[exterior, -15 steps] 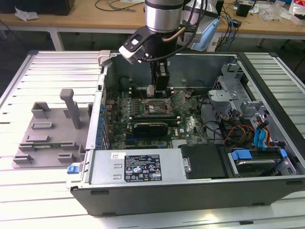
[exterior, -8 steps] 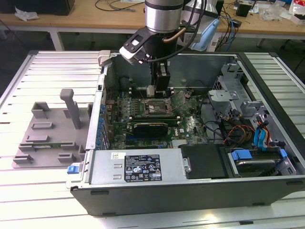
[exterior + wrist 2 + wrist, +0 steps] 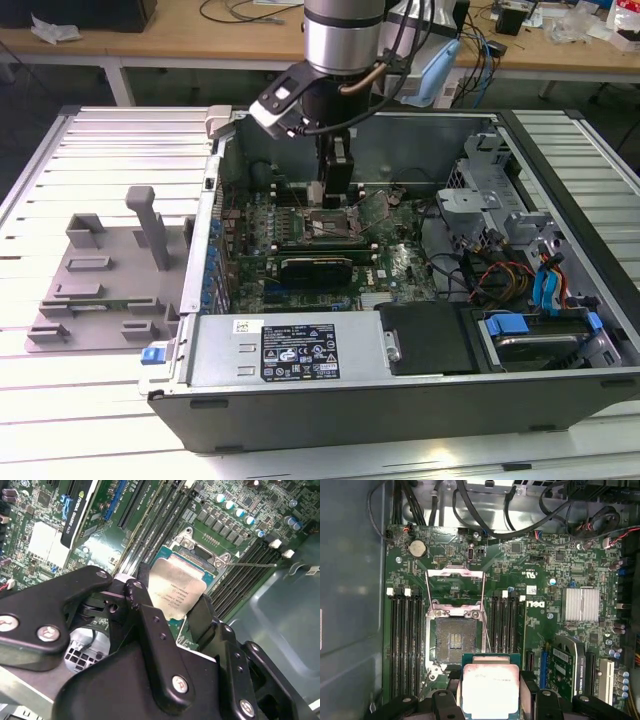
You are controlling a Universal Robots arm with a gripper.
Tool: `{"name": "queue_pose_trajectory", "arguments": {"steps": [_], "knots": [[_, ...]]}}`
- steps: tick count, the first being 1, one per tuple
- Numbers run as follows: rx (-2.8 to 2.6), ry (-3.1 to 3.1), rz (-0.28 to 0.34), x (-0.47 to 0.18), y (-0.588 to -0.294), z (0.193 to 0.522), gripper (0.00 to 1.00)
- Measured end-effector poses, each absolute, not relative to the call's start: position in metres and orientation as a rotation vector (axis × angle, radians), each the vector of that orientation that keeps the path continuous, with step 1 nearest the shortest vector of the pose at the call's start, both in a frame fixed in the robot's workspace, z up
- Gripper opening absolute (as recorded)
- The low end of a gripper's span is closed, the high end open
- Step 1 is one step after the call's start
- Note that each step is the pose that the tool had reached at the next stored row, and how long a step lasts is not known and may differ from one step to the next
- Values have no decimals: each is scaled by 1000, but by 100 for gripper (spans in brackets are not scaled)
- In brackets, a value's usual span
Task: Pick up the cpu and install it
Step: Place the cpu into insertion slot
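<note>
I have the cpu (image 3: pixel 490 687) pinched flat between my fingers (image 3: pixel 150 627), silver lid up and green rim showing round it. My gripper (image 3: pixel 492 705) is closed to just the chip's width, one finger on each of two opposite edges, so the other two edges are free.

The socket (image 3: pixel 454 642) lies open on the motherboard (image 3: pixel 540 580), its contact field bare. Its hinged load plate (image 3: pixel 455 587) is thrown back on the side of the socket away from me. In the first wrist view the cpu sits just short of the socket, its leading edge meeting the socket's near edge. The chip's sides run parallel to the socket's frame, so I judge there is little twist between them. In the second wrist view the chip covers much of the socket. I cannot tell from these views how high above the socket I hang, or whether I am centred over it.

Memory slots (image 3: pixel 405 640) flank the socket on both sides, close in. In the exterior view, the grey tray (image 3: pixel 100 290) sits well apart from the socket, outside the computer case (image 3: pixel 400 400).
</note>
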State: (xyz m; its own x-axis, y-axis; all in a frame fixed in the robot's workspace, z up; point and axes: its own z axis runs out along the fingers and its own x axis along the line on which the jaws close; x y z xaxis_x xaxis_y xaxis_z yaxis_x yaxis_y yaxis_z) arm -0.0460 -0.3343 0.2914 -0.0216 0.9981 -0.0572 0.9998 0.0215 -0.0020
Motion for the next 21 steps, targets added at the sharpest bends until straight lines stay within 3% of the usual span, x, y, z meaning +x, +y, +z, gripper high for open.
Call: {"name": "queue_pose_trajectory", "arguments": {"steps": [21], "knots": [[2169,2216,-64,-46,-322,272,55]]}}
